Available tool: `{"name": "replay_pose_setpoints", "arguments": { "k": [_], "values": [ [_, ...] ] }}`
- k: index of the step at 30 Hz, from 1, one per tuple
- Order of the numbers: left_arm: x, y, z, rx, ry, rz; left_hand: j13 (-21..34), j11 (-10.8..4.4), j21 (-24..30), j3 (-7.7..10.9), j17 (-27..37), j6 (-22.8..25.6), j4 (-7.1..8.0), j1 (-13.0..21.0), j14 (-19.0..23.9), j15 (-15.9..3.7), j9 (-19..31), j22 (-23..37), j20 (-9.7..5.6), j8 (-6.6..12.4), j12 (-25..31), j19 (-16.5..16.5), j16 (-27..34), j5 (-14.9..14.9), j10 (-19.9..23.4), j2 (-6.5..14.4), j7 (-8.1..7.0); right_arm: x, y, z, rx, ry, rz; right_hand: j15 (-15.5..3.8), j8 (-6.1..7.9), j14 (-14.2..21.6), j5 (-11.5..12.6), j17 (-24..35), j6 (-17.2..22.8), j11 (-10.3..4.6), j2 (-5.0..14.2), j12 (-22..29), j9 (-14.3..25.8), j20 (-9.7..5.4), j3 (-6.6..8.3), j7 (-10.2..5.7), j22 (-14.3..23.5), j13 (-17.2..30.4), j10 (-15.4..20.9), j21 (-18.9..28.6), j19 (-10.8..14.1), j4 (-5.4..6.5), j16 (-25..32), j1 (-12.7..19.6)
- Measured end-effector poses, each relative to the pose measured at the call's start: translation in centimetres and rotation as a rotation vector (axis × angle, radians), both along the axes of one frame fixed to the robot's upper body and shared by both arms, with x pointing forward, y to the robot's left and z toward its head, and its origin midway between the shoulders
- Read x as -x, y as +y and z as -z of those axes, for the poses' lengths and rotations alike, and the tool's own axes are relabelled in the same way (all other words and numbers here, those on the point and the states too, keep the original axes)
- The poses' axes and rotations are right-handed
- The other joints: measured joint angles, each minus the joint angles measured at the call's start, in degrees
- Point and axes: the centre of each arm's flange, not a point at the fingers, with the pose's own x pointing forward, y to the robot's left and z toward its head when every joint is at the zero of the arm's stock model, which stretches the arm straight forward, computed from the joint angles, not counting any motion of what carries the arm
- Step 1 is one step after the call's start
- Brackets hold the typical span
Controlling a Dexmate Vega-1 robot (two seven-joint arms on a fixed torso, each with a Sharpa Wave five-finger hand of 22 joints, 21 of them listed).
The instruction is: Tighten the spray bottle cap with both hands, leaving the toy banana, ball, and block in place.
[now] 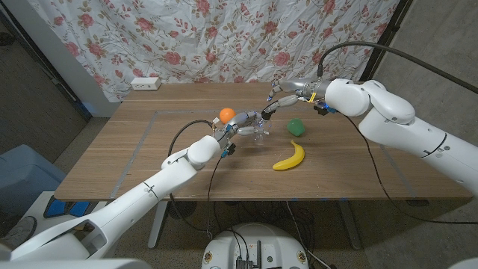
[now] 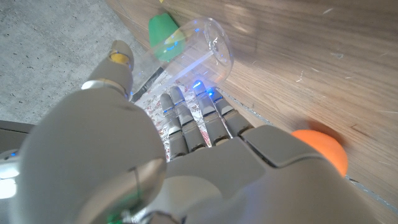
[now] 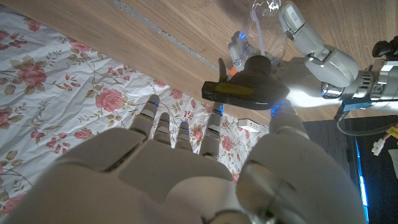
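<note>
Bottle (image 1: 258, 128) is held above mid-table (image 1: 112, 157), left hand (image 1: 240, 127) fingers wrapped round its clear body. Right hand (image 1: 282, 96) fingers open near the black spray cap (image 3: 245, 84). Tightening step looks underway; next needs a clockwise twist while left braces. Banana (image 1: 290, 158), ball (image 1: 226, 115), block (image 1: 296, 127) nearby, untouched.

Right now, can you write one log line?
left hand holds spray bottle | right hand near cap | banana, ball, block untouched

one bottle (image 1: 258, 127); banana (image 1: 290, 157), ball (image 1: 226, 115), block (image 1: 296, 126) (one each)
</note>
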Motion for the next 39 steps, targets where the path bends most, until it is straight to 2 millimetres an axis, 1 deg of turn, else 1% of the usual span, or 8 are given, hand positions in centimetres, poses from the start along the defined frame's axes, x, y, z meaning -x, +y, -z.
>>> {"name": "replay_pose_setpoints", "arguments": {
  "k": [10, 12, 16, 21, 26, 29, 32, 39],
  "values": [
    [-0.12, 0.06, -0.01, -0.001, 0.000, -0.002, 0.0, 0.11, 0.0, -0.01, -0.3, 0.0, -0.01, 0.0, 0.0, 0.00, -0.1, 0.0, 0.00, 0.28, -0.1, 0.0, 0.0, 0.0, 0.3, 0.0, 0.00, -0.09, 0.16, 0.22, -0.009, -0.023, 0.024, -0.08, 1.53, 0.9, 0.0, 0.0, 4.4, -0.66, -0.35, 0.5, -0.2, -0.21, -0.24, 1.15, 0.0, -0.1, 2.4, 0.0, 0.6, -0.24, 0.1, -0.3],
    [-0.13, 0.06, 0.00, -0.001, 0.000, -0.002, 0.1, 0.20, 0.0, -0.09, -0.3, 0.0, -0.08, 0.0, 0.0, 0.00, -0.1, 0.0, 0.00, 0.33, -0.2, 0.0, -0.2, 0.0, 0.4, 0.0, 0.00, -0.10, 0.22, 0.25, -0.009, -0.027, 0.028, -0.53, 1.71, 1.3, 0.0, 0.0, 5.5, -0.62, -0.35, 0.8, -0.2, -0.18, -0.26, 1.35, 0.0, -0.1, 2.7, 0.0, 1.0, -0.26, 0.4, -0.3],
    [-0.14, 0.07, 0.00, 0.000, 0.000, -0.002, 0.2, 0.11, 0.0, -0.09, -0.3, 0.0, -0.08, 0.0, 0.2, -0.22, -0.1, 0.0, 0.00, 0.40, -0.2, 0.0, -0.2, 0.0, 0.5, 0.0, 0.00, -0.16, 0.28, 0.31, -0.010, -0.031, 0.036, -0.48, 2.60, 1.9, 0.2, 0.0, 7.3, -0.71, -0.05, 0.8, -0.2, -0.20, -0.22, 1.31, 0.0, -0.1, 3.8, 0.0, 1.4, -0.72, 0.6, -0.6],
    [-0.15, 0.08, 0.01, 0.000, 0.000, -0.002, 0.2, 0.10, 0.0, -0.16, -0.3, 0.0, -0.15, 0.0, 0.2, -0.22, -0.2, 0.0, 0.00, 0.43, -0.2, 0.0, -0.2, 0.0, 0.5, 0.0, -0.01, -0.20, 0.34, 0.37, -0.012, -0.035, 0.042, -0.80, 3.48, 2.4, 0.2, 0.0, 9.7, -1.02, -0.05, 1.0, -0.2, -0.41, -0.22, 1.04, 0.0, -0.1, 4.7, 0.0, 1.6, -0.72, 0.8, -0.6],
    [-0.21, 0.13, 0.04, 0.000, 0.000, -0.004, 0.2, 0.10, 0.0, -0.16, -0.3, 0.0, -0.16, 0.0, 0.2, -0.22, -0.3, 0.0, 0.00, 0.43, -0.2, 0.0, -0.2, 0.0, 0.5, 0.0, -0.01, -0.26, 0.39, 0.42, -0.014, -0.041, 0.051, -1.20, 4.03, 3.2, 0.2, 0.0, 11.5, -0.95, -0.05, 1.0, -0.2, -0.39, -0.15, 0.79, 0.0, -0.1, 5.6, 0.0, 2.0, -1.12, 1.1, -0.6],
    [-0.25, 0.15, -0.04, -0.001, -0.001, -0.004, 0.2, 0.09, 0.0, -0.18, -0.3, 0.0, -0.17, 0.0, 0.2, -0.21, -0.3, 0.0, 0.00, 0.43, -0.2, 0.0, -0.2, 0.0, 0.5, 0.0, -0.01, -0.28, 0.42, 0.44, -0.015, -0.043, 0.054, -1.10, 4.66, 3.7, 0.2, 0.0, 12.7, -1.04, -0.05, 1.2, -0.2, -0.19, -0.15, 0.87, 0.0, -0.1, 6.4, 0.0, 2.2, -1.12, 1.1, -0.6],
    [-0.29, 0.18, -0.06, -0.001, -0.002, -0.005, 0.4, 0.09, 0.0, -0.21, -0.3, 0.0, -0.21, 0.0, 0.2, -0.21, -0.3, 0.0, 0.00, 0.44, -0.3, 0.0, -0.2, 0.0, 0.5, 0.0, -0.01, -0.30, 0.42, 0.43, -0.016, -0.047, 0.059, -1.50, 5.25, 4.1, 0.2, 0.0, 14.3, -1.39, -0.05, 1.4, -0.2, -0.51, -0.15, 1.11, 0.0, -0.1, 7.4, 0.0, 2.6, -1.12, 1.1, -0.6],
    [-0.35, 0.12, -0.07, -0.004, -0.002, -0.004, 0.5, 0.07, 0.0, -0.21, -0.5, 0.0, -0.20, 0.0, 0.5, 0.10, -0.3, 0.0, 0.00, 0.57, -0.1, 0.0, -0.2, 0.0, 0.5, 0.0, -0.01, -0.36, 0.56, 0.49, -0.022, -0.052, 0.065, -2.01, 6.23, 5.5, 0.2, 0.0, 16.8, -1.83, 0.33, 1.4, -0.4, -0.50, -0.15, 0.81, 0.0, -0.1, 9.0, 0.0, 3.4, -1.12, 1.7, -1.0]
  ]
}}
